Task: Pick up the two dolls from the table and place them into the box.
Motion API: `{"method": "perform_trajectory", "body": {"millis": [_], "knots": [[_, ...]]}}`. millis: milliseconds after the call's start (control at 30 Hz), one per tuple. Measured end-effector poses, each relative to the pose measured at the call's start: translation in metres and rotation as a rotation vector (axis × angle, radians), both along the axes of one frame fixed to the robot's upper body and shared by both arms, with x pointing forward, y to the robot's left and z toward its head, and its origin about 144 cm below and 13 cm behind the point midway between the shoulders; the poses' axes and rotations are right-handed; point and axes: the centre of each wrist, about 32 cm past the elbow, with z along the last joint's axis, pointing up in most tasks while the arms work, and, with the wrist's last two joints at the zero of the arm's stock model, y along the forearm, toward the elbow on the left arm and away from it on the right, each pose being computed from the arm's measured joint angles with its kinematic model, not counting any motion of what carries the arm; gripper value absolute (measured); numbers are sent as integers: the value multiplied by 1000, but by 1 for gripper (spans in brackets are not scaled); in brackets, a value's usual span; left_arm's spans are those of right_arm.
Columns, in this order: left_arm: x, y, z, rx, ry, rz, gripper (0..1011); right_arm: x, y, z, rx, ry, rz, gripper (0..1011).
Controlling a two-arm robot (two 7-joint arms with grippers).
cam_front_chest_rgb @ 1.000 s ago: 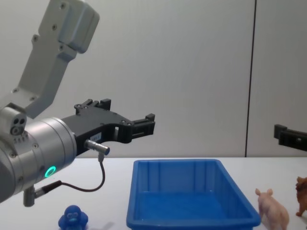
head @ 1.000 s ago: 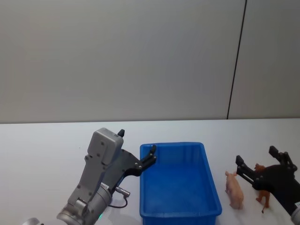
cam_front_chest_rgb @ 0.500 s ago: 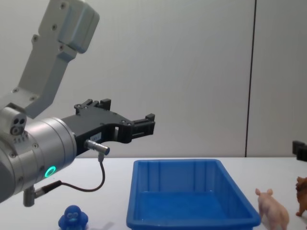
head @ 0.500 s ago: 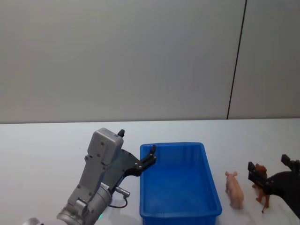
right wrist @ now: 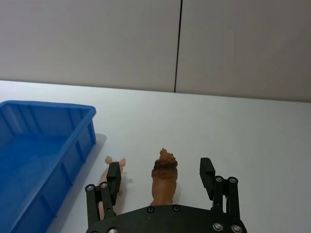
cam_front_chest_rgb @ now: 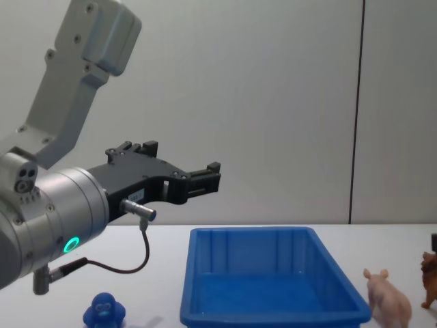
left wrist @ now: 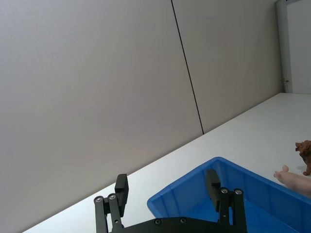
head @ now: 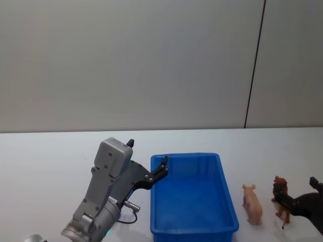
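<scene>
Just beside the pink pig, the right gripper stood spread around the brown lion; the left gripper hung spread over the blue bin.

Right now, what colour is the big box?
The box is blue, clearest in the head view.

The place reads as a robotics lab or test room: a plain white worktop set against a smooth grey panelled wall with one dark vertical seam, a grey robot arm over it, and a blue plastic bin laid out.
</scene>
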Motion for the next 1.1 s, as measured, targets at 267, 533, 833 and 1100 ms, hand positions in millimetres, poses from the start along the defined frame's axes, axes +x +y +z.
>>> {"method": "perform_trajectory", "body": {"millis": [267,533,833,1100], "knots": [[0,0,0,0,0,0,1001,7,-5,-10,2,50,-21,1001],[0,0,0,0,0,0,1001,12,-8,-19,9,89,-30,1001],[0,0,0,0,0,0,1001,16,-11,-29,23,124,-19,1001],[0,0,0,0,0,0,1001,18,-12,-35,38,139,17,840]]}}
